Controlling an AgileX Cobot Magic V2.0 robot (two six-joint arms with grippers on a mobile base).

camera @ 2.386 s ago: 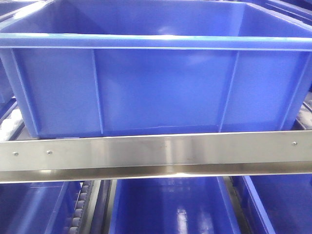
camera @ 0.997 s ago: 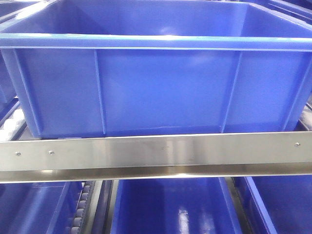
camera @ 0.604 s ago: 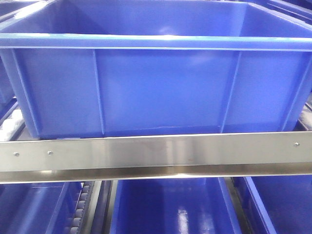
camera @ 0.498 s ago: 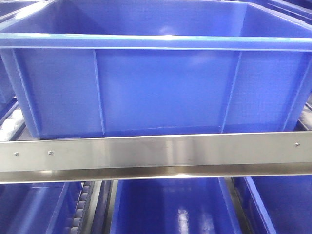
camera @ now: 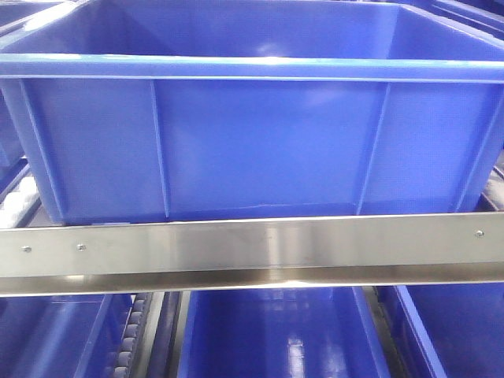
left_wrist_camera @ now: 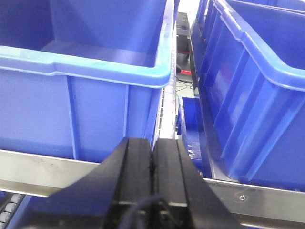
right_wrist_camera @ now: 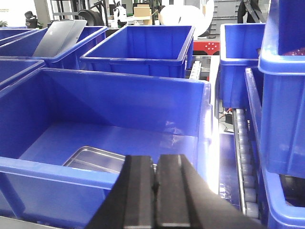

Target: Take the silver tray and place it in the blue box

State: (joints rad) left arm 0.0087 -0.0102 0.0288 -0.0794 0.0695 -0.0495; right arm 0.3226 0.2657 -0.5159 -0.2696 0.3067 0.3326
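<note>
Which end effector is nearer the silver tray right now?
Right. The right end effector sits just outside the blue box holding the silver tray; the left end effector shows no tray in its view.

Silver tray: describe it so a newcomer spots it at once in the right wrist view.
Start from the big blue box filling the near left of the right wrist view, directly ahead of the right hand. On its floor, by the near wall, lies the silver tray, partly hidden behind the rim. It is the only shiny metal item in that box.
</note>
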